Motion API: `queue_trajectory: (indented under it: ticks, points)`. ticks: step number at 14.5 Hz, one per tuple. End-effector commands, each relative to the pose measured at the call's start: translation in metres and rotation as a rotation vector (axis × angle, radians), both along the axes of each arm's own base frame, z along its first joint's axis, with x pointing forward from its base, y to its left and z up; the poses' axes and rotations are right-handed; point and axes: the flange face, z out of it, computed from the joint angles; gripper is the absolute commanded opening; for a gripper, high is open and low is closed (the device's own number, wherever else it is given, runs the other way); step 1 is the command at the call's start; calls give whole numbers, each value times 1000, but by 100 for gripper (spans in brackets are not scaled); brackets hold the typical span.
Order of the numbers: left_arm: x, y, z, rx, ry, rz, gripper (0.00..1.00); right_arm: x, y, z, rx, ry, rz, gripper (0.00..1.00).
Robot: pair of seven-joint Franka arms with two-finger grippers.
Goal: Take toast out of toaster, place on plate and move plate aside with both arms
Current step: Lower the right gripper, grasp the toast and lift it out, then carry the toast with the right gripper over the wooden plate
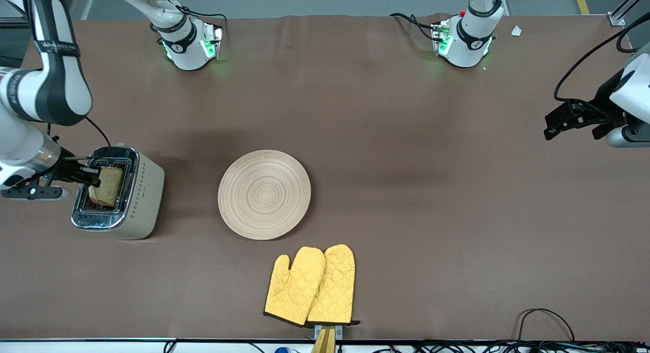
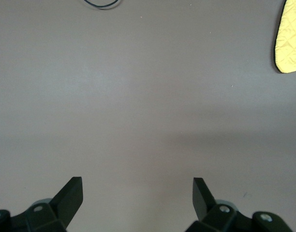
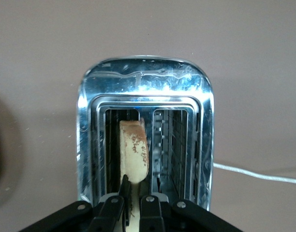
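Note:
The toast (image 1: pixel 107 185) is a brown slice standing out of a slot of the silver toaster (image 1: pixel 133 210) at the right arm's end of the table. My right gripper (image 1: pixel 94 175) is shut on the toast's edge; in the right wrist view its fingers (image 3: pixel 125 189) pinch the slice (image 3: pixel 134 147) over the toaster (image 3: pixel 144 77). The round light-wood plate (image 1: pixel 264 194) lies bare at mid-table. My left gripper (image 1: pixel 556 124) hangs open and empty over bare table at the left arm's end; its fingers (image 2: pixel 70 195) are spread wide.
A pair of yellow oven mitts (image 1: pixel 311 286) lies nearer the front camera than the plate, one tip showing in the left wrist view (image 2: pixel 289 41). Cables run along the table's front edge. The toaster's white cord (image 3: pixel 257 174) trails on the cloth.

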Motion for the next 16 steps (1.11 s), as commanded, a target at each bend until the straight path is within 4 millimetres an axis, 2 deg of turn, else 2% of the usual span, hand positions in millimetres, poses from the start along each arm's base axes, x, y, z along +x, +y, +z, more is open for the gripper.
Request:
queue_trajectory:
  ticks: [1,3,4,5,7,8,11,13,15,16]
  points:
    - [0,0,6,4,-10,4,100,-1,7,82,53,17,-14,0]
    - [0,0,6,4,-10,4,100,-3,13,117,59,34,-12,0]
    - [0,0,6,4,-10,6,100,-2,20,125,59,31,-2,0]
    - [0,0,6,4,-10,4,100,0,28,124,62,30,8,0]
    - [0,0,6,5,-10,6,100,8,57,119,78,1,-10,0]
    - [0,0,6,4,-10,4,100,10,73,112,105,-8,-28,0]
    - [0,0,6,4,-10,4,100,14,127,70,236,-72,-50,0]
    - [0,0,6,4,-10,4,100,13,157,50,276,-102,-44,0]
    - [0,0,6,4,-10,4,100,6,197,30,351,-108,-73,0]
    - [0,0,6,4,-10,4,100,-1,224,17,367,-110,-77,0]
